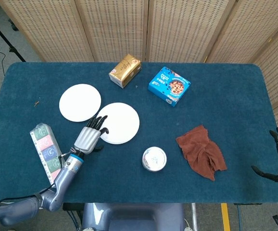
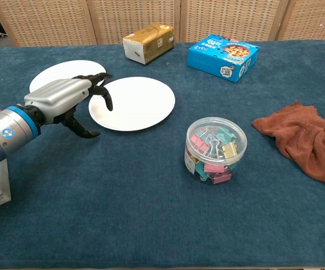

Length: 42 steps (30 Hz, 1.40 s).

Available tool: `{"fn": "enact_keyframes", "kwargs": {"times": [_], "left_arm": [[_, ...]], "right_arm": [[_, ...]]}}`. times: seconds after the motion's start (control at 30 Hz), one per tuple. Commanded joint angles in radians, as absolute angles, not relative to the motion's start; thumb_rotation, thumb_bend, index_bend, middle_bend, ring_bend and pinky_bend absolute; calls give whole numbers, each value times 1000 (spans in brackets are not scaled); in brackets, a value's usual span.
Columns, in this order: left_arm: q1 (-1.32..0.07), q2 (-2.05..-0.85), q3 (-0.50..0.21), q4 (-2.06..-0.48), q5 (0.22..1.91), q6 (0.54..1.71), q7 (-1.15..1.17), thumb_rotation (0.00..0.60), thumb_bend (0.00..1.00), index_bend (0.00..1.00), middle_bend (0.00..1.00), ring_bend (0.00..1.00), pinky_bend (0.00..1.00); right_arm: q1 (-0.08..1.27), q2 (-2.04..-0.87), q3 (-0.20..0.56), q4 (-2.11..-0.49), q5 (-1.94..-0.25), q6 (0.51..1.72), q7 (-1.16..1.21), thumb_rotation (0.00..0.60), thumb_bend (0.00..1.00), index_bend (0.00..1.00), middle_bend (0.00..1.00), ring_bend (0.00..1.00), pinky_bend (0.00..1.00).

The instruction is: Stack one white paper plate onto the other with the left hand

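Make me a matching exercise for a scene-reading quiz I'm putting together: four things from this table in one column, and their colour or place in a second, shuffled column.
Things:
1. biscuit box
2. crumpled cloth
3. clip tub
4. left hand

Descriptions:
A. rust brown, on the table's right part
B. fingers spread at the near plate's left edge
C. blue, beside the gold carton
D. clear, round, holding coloured binder clips

Pairs: 1-C, 2-A, 3-D, 4-B

Two round white paper plates lie flat side by side, the near plate point(image 1: 118, 122) just beside the far plate point(image 1: 79, 102).
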<state>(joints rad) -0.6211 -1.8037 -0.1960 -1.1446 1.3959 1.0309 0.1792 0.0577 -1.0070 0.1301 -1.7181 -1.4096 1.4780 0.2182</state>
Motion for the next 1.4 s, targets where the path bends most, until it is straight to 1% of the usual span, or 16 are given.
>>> {"fn": "enact_keyframes", "kwargs": {"times": [0.03,0.3,0.5,0.63,0.7,0.77,0.87,1.03,1.3,1.37,1.4], "left_arm": [[-635,-1824,-196,-1116,1394,1032,172,600,232,409,0,0,0],[-659,-1869,-192,-1052,1386,1028,162,600,235,411,0,0,0],[-675,-1903,-192,-1007,1374,1021,159,600,248,432,0,0,0],[-678,-1928,-192,-976,1373,1030,130,600,274,510,0,0,0],[-679,-1938,-191,-961,1378,1042,120,600,315,554,0,0,0],[-680,-1952,-189,-940,1384,1057,104,600,398,607,0,0,0],[-682,-1963,-187,-918,1390,1068,90,600,470,656,0,0,0],[-682,-1964,-189,-911,1386,1075,81,600,503,723,0,0,0],[-681,-1936,-202,-943,1389,1105,60,600,514,808,0,0,0],[-683,-1920,-211,-961,1391,1118,58,600,511,835,0,0,0],[-691,-1897,-234,-977,1406,1158,55,600,510,846,0,0,0]], "right_arm": [[58,-1007,131,-1717,-1407,1476,219,600,0,0,0,0,0],[58,-1004,135,-1715,-1398,1472,227,600,0,0,0,0,0],[59,-1002,137,-1711,-1394,1467,238,600,0,0,0,0,0],[59,-1001,138,-1710,-1392,1465,243,600,0,0,0,0,0],[59,-1001,138,-1709,-1391,1464,246,600,0,0,0,0,0],[59,-1000,139,-1708,-1391,1464,248,600,0,0,0,0,0],[58,-1000,138,-1707,-1392,1463,250,600,0,0,0,0,0],[58,-1000,138,-1705,-1394,1465,254,600,0,0,0,0,0],[57,-1000,137,-1705,-1395,1463,254,600,0,0,0,0,0],[58,-1001,137,-1704,-1395,1462,252,600,0,0,0,0,0],[59,-1003,136,-1705,-1395,1461,249,600,0,0,0,0,0]]}}
